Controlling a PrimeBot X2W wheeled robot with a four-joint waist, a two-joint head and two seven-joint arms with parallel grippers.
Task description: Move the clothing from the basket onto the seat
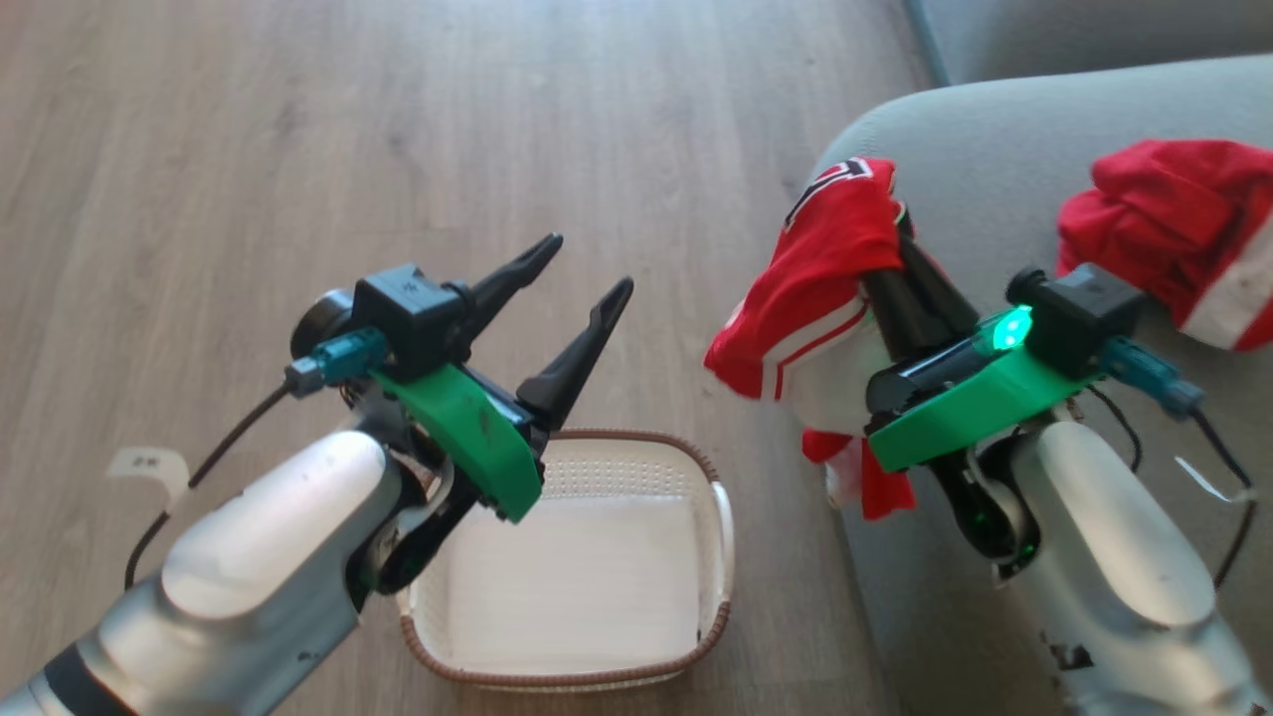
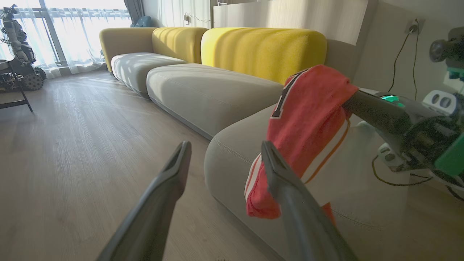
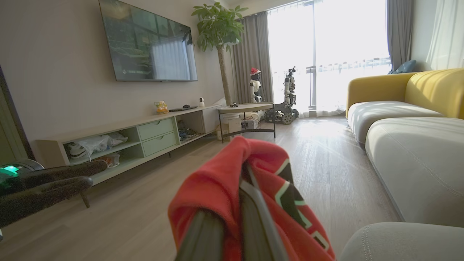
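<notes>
R pincer [image 1: 907, 261] tips hidden (under clothing [image 1: 820, 298]).

Wood-plank floor [image 1: 298, 149] below me, pale brown, boards running away from me. Standing directly on it: the basket [image 1: 617, 435], cream-white with a brown rim, upright, its white bottom showing; just beside the basket on my right, the grey seat [image 1: 995, 149], its rounded corner nearest the basket. A small white paper slip [image 1: 149, 464] lies flat on the boards well to my left. On the seat, back from its corner, rests one crumpled piece of red clothing [image 1: 1164, 219] with a white panel along its edge.
</notes>
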